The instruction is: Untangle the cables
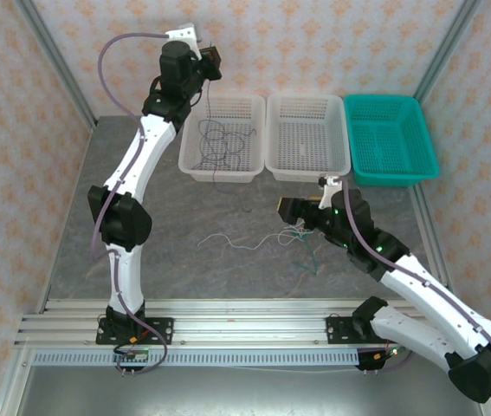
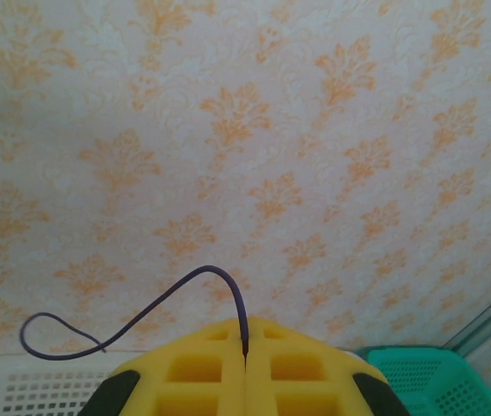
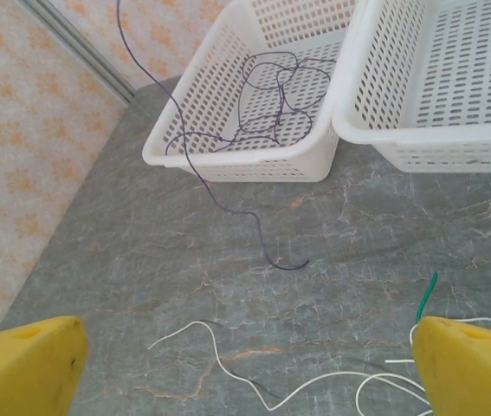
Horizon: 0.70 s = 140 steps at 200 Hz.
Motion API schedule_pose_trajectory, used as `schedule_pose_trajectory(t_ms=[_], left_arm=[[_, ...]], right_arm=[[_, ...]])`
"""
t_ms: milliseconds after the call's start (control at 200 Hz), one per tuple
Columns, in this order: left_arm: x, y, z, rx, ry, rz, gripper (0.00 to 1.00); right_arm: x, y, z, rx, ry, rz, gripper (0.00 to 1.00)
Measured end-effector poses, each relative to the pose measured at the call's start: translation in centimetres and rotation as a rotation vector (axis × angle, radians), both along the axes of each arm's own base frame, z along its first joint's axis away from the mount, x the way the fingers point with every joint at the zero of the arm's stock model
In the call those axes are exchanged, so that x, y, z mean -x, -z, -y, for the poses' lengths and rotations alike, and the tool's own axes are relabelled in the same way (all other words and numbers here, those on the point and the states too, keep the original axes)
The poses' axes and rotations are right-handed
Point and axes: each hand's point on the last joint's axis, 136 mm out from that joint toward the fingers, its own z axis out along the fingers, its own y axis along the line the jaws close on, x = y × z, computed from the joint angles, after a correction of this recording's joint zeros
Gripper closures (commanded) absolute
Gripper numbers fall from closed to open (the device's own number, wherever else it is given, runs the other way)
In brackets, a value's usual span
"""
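Yellow pads [image 2: 202, 377] of my left gripper [image 2: 245, 360] are pressed together on the purple cable [image 2: 163, 299], high over the leftmost white basket [image 3: 228, 165]. Most of that cable coils in the basket, and one strand trails onto the grey table [image 3: 141, 260]. My right gripper [image 3: 245, 368] is spread wide and empty, well above the table, with the white cable [image 3: 215, 342] between its fingers [image 3: 20, 364] and the green cable [image 3: 427, 295] just beside one of them.

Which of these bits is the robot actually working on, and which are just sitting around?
Job in hand:
- purple cable, pinched in the left gripper, its coil in the left basket
- white cable and green cable, on the table
- right gripper, open near them

Lying about:
- middle basket
- green basket
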Motion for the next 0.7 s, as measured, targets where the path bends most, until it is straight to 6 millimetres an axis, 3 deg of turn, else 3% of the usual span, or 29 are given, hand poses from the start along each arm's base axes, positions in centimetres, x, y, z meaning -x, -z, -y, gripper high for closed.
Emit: schedule_pose_trajectory(t_ms=[100, 205, 340, 480, 591, 701], left_arm=[[1.1, -1.8, 0.2, 0.031, 0.022, 0.013, 1.0], [3.2, -4.4, 0.5, 0.059, 0.048, 0.037, 1.0], [7.5, -9.9, 0.8, 0.103, 0.096, 0.113, 1.0], [12.8, -14.9, 1.2, 0.14, 0.15, 0.197, 1.0], [15.9, -16.6, 1.8, 0.149, 0.19, 0.227, 1.0], [17.4, -16.7, 2.4, 0.149, 0.215, 0.225, 1.0]], right_arm=[[-0.4, 0.2, -0.6, 0.005, -0.017, 0.004, 0.05], [-1.2, -1.0, -1.9, -0.032, -0.056, 0.063, 0.06], [-2.8, -1.9, -4.3, -0.075, -0.118, 0.131, 0.05], [-4.7, -0.5, -7.3, -0.082, -0.199, 0.165, 0.02], [-6.1, 0.7, -9.5, -0.067, -0.254, 0.21, 0.01], [-7.7, 1.1, -11.9, -0.05, -0.3, 0.264, 0.01]])
